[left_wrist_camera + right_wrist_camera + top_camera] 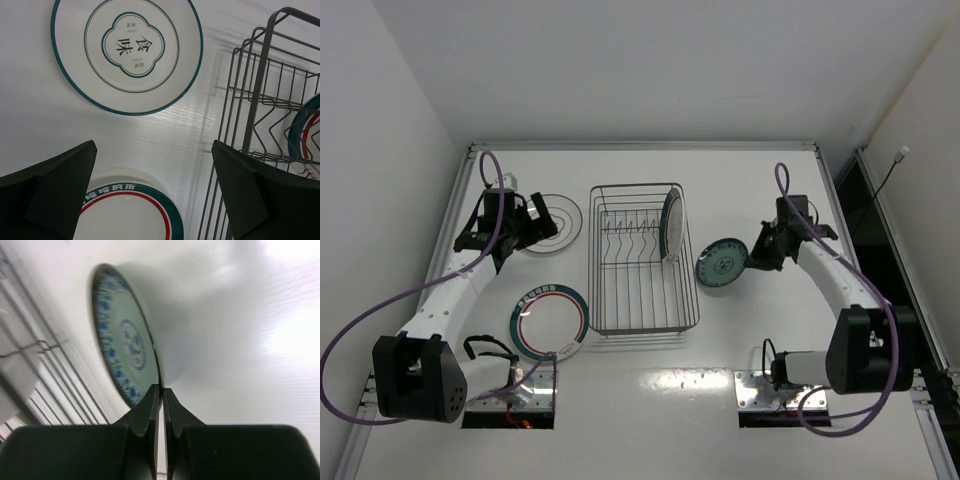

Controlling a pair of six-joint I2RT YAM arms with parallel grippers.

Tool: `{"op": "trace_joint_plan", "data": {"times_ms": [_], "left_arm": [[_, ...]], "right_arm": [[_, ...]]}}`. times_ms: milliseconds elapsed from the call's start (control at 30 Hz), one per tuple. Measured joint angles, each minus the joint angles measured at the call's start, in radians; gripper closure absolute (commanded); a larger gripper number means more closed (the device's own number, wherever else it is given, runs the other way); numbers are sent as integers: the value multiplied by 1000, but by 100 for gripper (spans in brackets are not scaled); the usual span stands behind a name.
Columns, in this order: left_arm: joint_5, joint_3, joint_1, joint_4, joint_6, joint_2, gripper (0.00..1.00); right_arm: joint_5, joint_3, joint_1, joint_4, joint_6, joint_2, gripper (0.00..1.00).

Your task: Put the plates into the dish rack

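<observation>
White table (pixel 720 180): R gripper (pixel 161 389) clamped on teal plate (pixel 125 345) rim beside dish rack (pixel 640 331) (L gripper (pixel 155 147) spread wide, nr far-left corner).

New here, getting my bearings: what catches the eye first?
The right gripper is shut on the rim of the teal plate, right of the dish rack. One green-rimmed plate stands on edge inside it; its twin and the black-ringed plate lie flat to the left, by the open left gripper.

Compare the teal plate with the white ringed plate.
The teal plate is blue-patterned and smaller; the ringed plate bears dark rings and characters. The right hand is shut on the teal plate's rim; the ringed plate lies flat, ungripped. Both are round, outside the dish rack.
</observation>
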Motion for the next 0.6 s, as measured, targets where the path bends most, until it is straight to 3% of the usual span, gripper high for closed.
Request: {"op": "trace_joint_plan", "data": {"times_ms": [333, 600], "left_arm": [[0, 0, 0, 0, 0, 0, 0], [0, 0, 0, 0, 0, 0, 0]], "right_arm": [[221, 275, 63, -140, -47, -131, 100], [264, 257, 100, -159, -46, -150, 100]]}}
